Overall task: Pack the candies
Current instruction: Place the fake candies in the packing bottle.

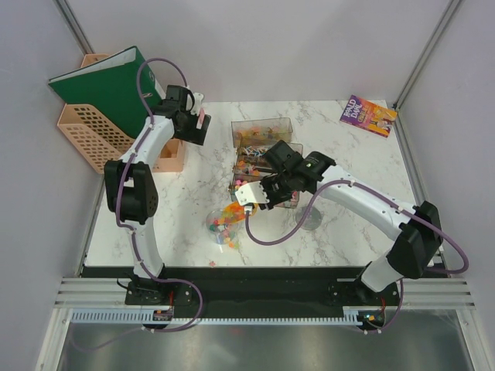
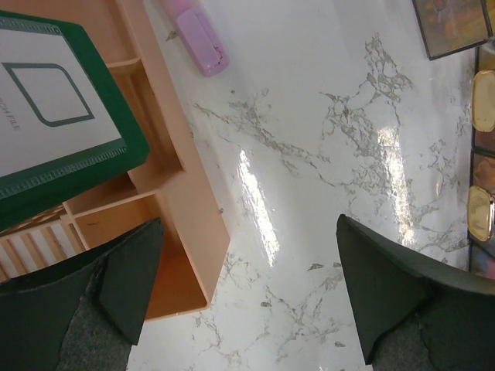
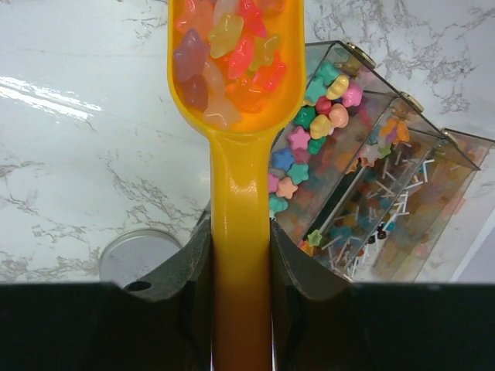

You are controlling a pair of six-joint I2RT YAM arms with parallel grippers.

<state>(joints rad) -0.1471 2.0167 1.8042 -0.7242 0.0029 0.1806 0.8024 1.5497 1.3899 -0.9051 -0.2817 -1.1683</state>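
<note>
— Jaws first: how did they stand, seen from above?

— From overhead, the left gripper [image 1: 195, 130] was spread wide and held nothing, at the far left beside a peach organiser [image 1: 81, 135] and a green folder [image 1: 104, 81]. The right gripper [image 1: 246, 197] was clenched on an orange scoop [image 1: 233, 209], whose bowl reached toward a clear cup [image 1: 213, 224] on the marble table [image 1: 348, 162]. Tiny multicoloured candies [image 1: 224, 229] lay in that cup. More filled a clear compartment box [image 1: 263, 139] just behind.

— What did the left wrist camera show?

— Both dark fingers [image 2: 128, 278] stood well apart with bare marble between them. The organiser's corner lay under the left-hand one, and a small pink object [image 2: 199, 35] lay near the top edge.

— And the right wrist camera?

— Both fingers pinched the scoop's handle, one on each side. Its bowl was heaped with star- and bear-shaped sweets in pink, orange and yellow. The box sat to the right, holding more stars, with a round silver lid [image 3: 135, 251] at the lower left.
</note>
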